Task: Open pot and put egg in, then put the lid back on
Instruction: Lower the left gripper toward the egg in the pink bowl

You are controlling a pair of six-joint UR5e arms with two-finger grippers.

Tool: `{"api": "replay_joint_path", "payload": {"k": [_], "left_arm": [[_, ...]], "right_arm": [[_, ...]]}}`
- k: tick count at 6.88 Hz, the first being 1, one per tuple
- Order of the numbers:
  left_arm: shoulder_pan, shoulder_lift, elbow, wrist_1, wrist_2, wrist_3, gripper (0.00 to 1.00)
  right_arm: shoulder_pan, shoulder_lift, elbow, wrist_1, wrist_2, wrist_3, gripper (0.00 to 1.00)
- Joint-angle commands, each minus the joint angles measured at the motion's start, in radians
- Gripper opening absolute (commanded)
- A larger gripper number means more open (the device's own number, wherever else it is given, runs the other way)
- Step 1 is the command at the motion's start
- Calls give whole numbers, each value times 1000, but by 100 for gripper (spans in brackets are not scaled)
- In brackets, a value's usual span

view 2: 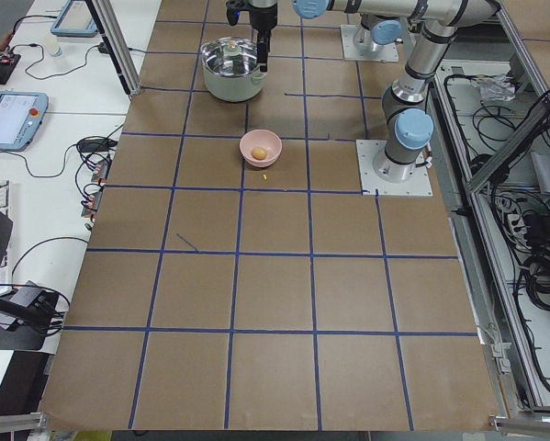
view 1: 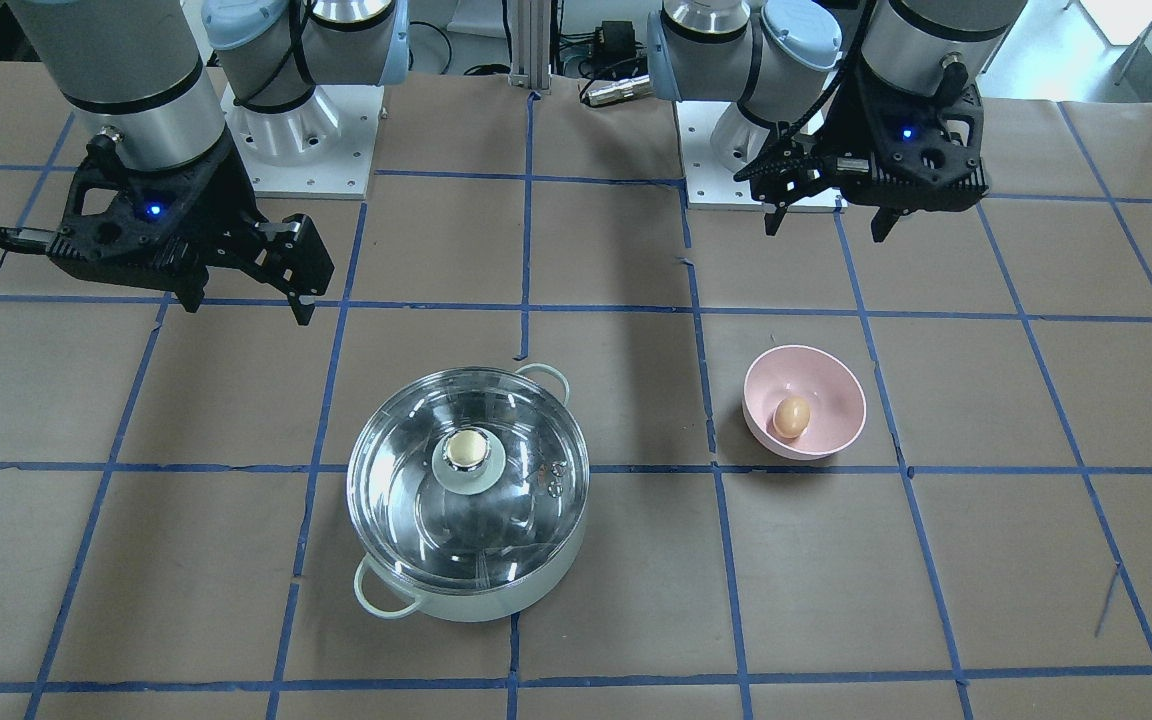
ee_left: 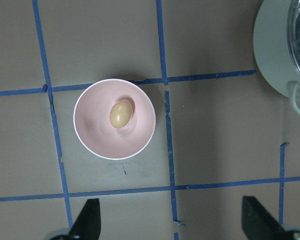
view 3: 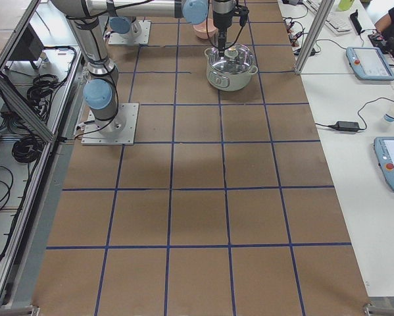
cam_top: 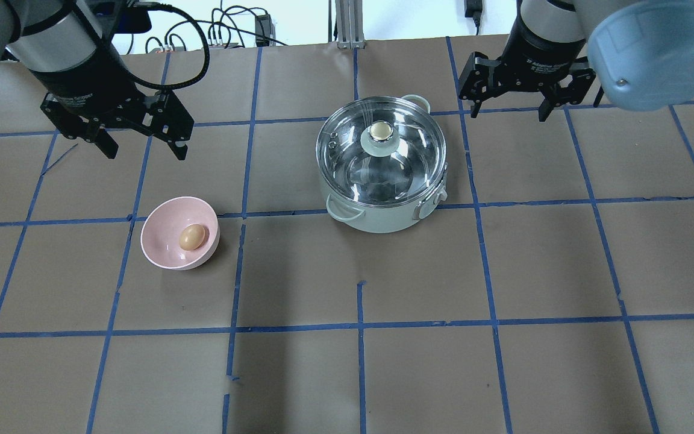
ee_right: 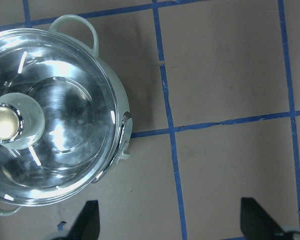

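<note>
The mint-green pot (cam_top: pixel 383 220) stands mid-table with the glass lid (cam_top: pixel 347 147) seated on it, its beige-topped knob (cam_top: pixel 380 134) at the centre. The pot (view 1: pixel 496 600) and lid (view 1: pixel 526 500) also show in the front view and in the right wrist view (ee_right: pixel 64 150). The tan egg (cam_top: pixel 191 237) lies in a pink bowl (cam_top: pixel 160 244); it also shows in the front view (view 1: pixel 791 416) and the left wrist view (ee_left: pixel 120 113). My left gripper (cam_top: pixel 144 150) hangs open and empty above the table, behind the bowl. My right gripper (cam_top: pixel 509 113) hangs open and empty, beside the pot's far right.
The table (cam_top: pixel 503 374) is brown paper with a blue tape grid. Both arm bases (view 1: pixel 301 130) stand at the robot's edge. The bowl (view 1: pixel 836 395) sits about one grid square from the pot. Operator pendants and cables lie past the table's far edge (view 2: pixel 13 115).
</note>
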Motion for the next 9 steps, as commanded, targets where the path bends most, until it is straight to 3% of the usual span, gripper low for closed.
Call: {"api": "replay_joint_path", "payload": {"k": [1, 4, 5, 7, 9], "left_arm": [[6, 9, -8, 0, 0, -2, 100], [66, 14, -59, -23, -4, 23, 100], [131, 0, -118, 32, -14, 79, 100], [181, -23, -291, 298, -19, 229, 100], [184, -73, -369, 451, -17, 302, 100]], "right_arm": [[0, 0, 0, -1, 0, -1, 100], [5, -2, -1, -2, 2, 1, 100], [6, 0, -1, -2, 5, 1, 100], [6, 0, -1, -2, 5, 1, 100], [5, 0, 0, -2, 5, -1, 100]]}}
